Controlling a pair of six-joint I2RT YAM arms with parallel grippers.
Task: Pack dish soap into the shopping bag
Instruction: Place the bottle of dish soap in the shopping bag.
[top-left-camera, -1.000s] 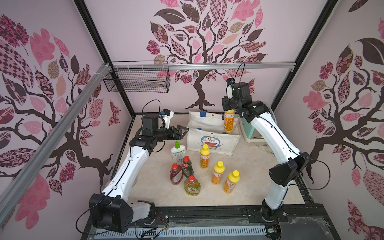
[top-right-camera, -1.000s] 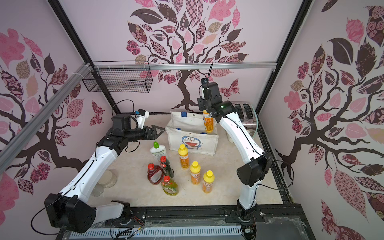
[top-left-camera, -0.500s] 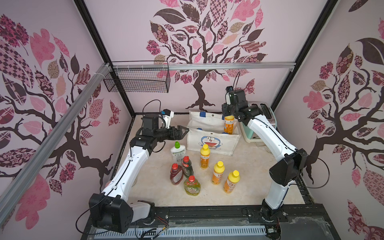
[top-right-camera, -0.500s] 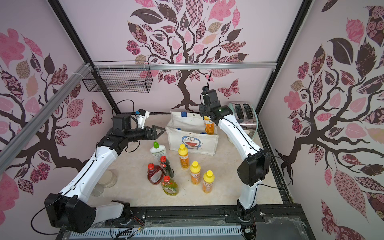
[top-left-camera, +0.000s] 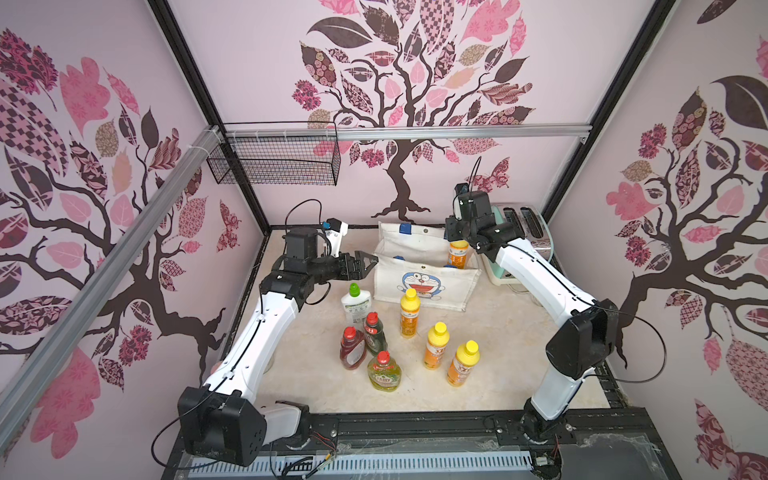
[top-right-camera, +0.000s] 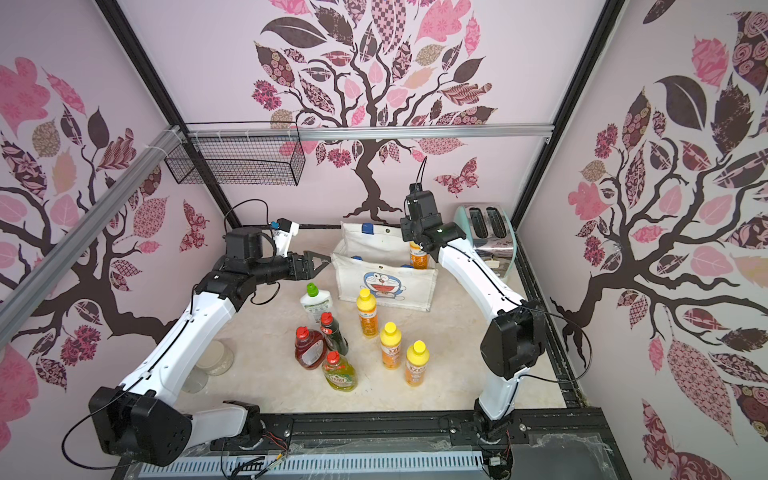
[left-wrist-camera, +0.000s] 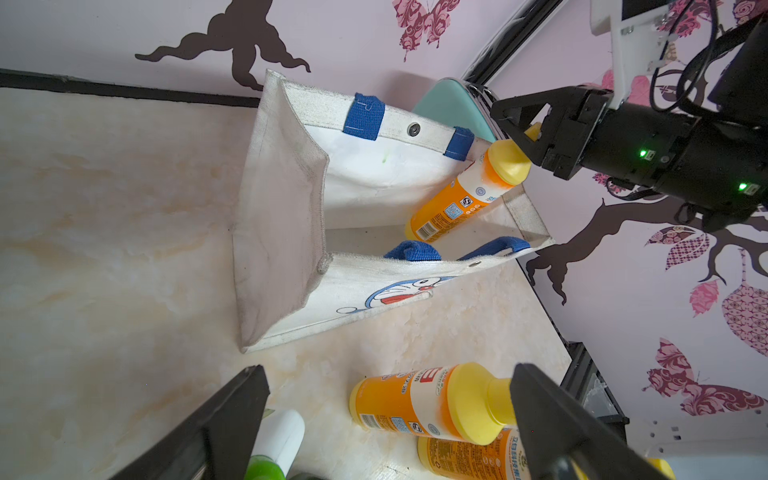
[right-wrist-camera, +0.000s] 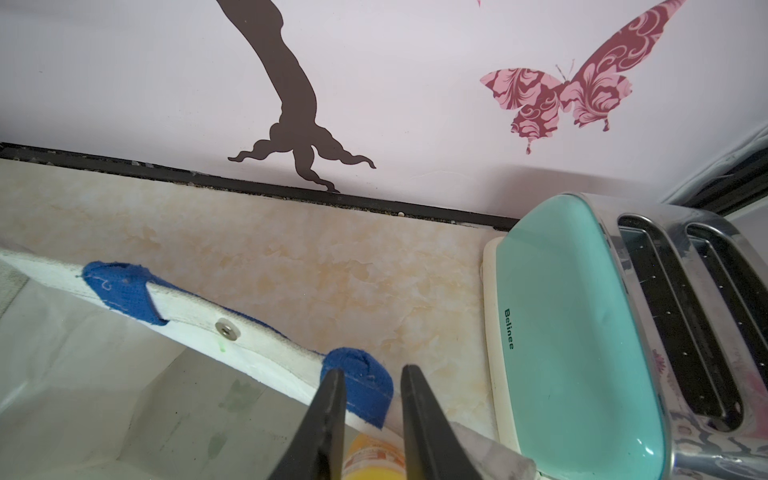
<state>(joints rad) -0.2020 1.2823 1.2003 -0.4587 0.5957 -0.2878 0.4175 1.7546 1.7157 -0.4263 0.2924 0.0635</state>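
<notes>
Dish soap: one orange bottle held by right tool, base down inside shopping bag, at end nearest toaster; desk beige marble-look, boxed in by pink walls with tree decals; mint toaster in back corner; wire basket on rear wall; bottle long axis near vertical, slight lean, yellow cap up; right tool nearly closed, pinching cap; left tool spread wide, empty, beside bag's other end; seven other bottles upright on desk before bag, caps up

A lab test booth dressed as a kitchen: papered walls, aluminium frame, marble-look counter, toaster.
</notes>
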